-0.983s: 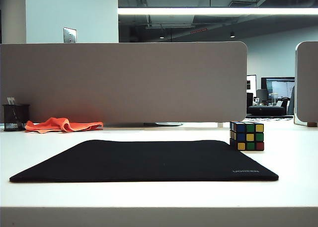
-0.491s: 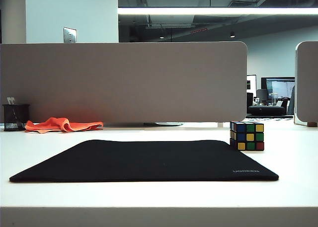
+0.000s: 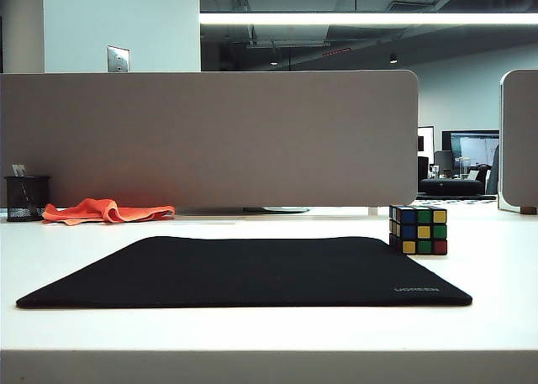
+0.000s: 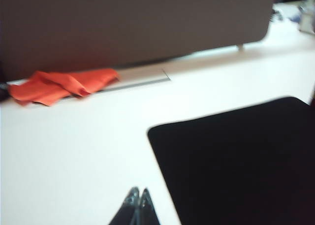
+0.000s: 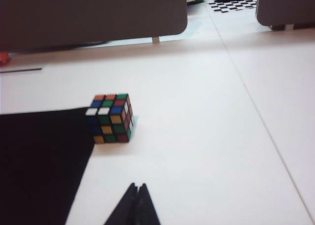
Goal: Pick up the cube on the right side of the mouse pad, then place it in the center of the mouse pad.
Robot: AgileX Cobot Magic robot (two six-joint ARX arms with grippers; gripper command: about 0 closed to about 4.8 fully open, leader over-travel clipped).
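Change since a second ago: nothing I can see has shifted in the exterior view; cube, mouse pad and orange cloth sit exactly where they were, and neither arm shows there.

Cube: I see the cube (image 3: 418, 230) standing flat on the white table (image 3: 252, 329) at the right edge of the mouse pad (image 3: 252, 270), toward its far right corner. In my right wrist view the cube (image 5: 110, 118) sits right against the pad's edge (image 5: 42, 161), mostly on bare table; I cannot tell whether it overlaps the fabric.

Mouse pad: flat, black, nothing on its centre, grey lettering near the front right corner.

Right gripper: my right gripper (image 5: 137, 186) has its fingers pressed together into one point, holding nothing. It hangs above bare table on the near side of the cube, well apart from it.

Left gripper: my left gripper (image 4: 138, 191) also shows both tips closed against each other, empty. It hangs over bare table just beside the left edge of the pad (image 4: 241, 161).

Background: orange cloth (image 3: 105, 210) crumpled at the foot of the grey partition (image 3: 210, 140), a black mesh pen cup (image 3: 26, 198) left of it.
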